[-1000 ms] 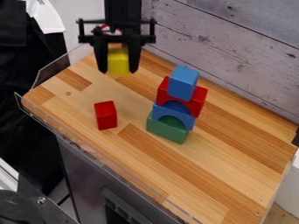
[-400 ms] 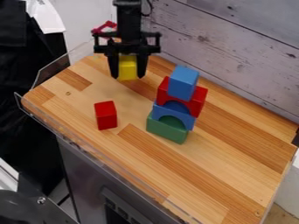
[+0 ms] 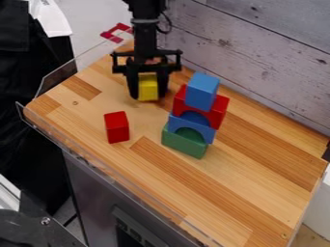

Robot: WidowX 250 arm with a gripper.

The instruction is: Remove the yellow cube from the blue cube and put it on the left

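The black gripper [image 3: 148, 95] hangs at the upper left of the tower, shut on the yellow cube [image 3: 148, 87], one finger on each side of it. I cannot tell whether the cube touches the table. Right of it, the blue cube [image 3: 201, 91] tops a stack, resting on a red arch block [image 3: 217, 110]. Below that come a blue arch block [image 3: 199, 127] and, at the bottom, a green arch block [image 3: 184, 142].
A red block [image 3: 116, 127] stands upright left of the stack. Transparent guards line the left and front edges of the wooden table [image 3: 245, 193]. A whitewashed plank wall [image 3: 258, 53] runs behind it. Another red object [image 3: 116, 32] lies beyond the back corner.
The gripper has come down and to the right, toward the stack, and the yellow cube has moved with it. The stack and the red block have stayed where they were.
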